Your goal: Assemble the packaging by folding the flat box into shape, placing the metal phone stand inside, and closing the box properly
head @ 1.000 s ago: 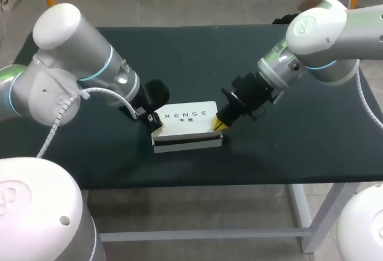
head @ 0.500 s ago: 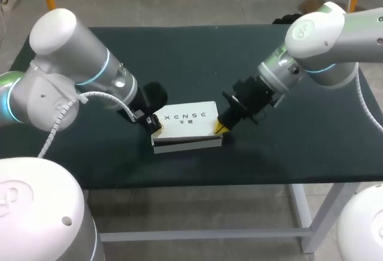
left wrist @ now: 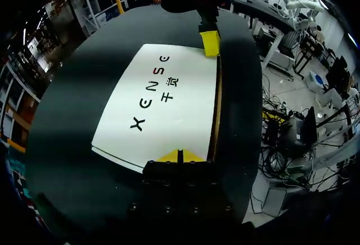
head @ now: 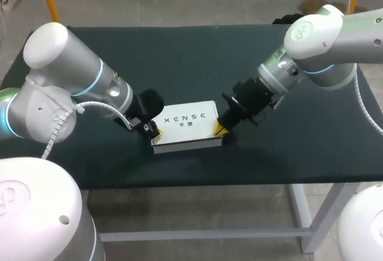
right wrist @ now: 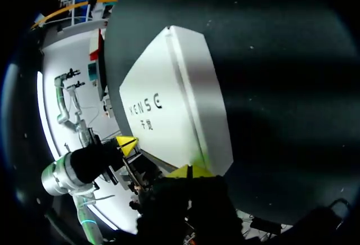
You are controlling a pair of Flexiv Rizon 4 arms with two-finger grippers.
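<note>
The white box [head: 185,127] lies on the dark table [head: 197,57], its printed lid down over the base. My left gripper [head: 154,131] is shut, its yellow tips together on the lid's left front corner. My right gripper [head: 220,129] is also shut and presses on the right front corner. In the left wrist view the lid [left wrist: 163,101] stretches ahead of my left gripper [left wrist: 180,156], with the right gripper [left wrist: 210,42] at its far end. In the right wrist view my right gripper [right wrist: 190,172] touches the box [right wrist: 174,104], and the left gripper [right wrist: 126,144] is at the far end. No phone stand shows.
Nothing else lies on the table. Its front edge [head: 197,180] runs close below the box. Both arms come in low, one on each side of the box.
The dark gap under the lid's front edge has closed and the box now looks flatter. My left arm has sunk lower with its gripper on the corner. The right gripper has barely shifted.
</note>
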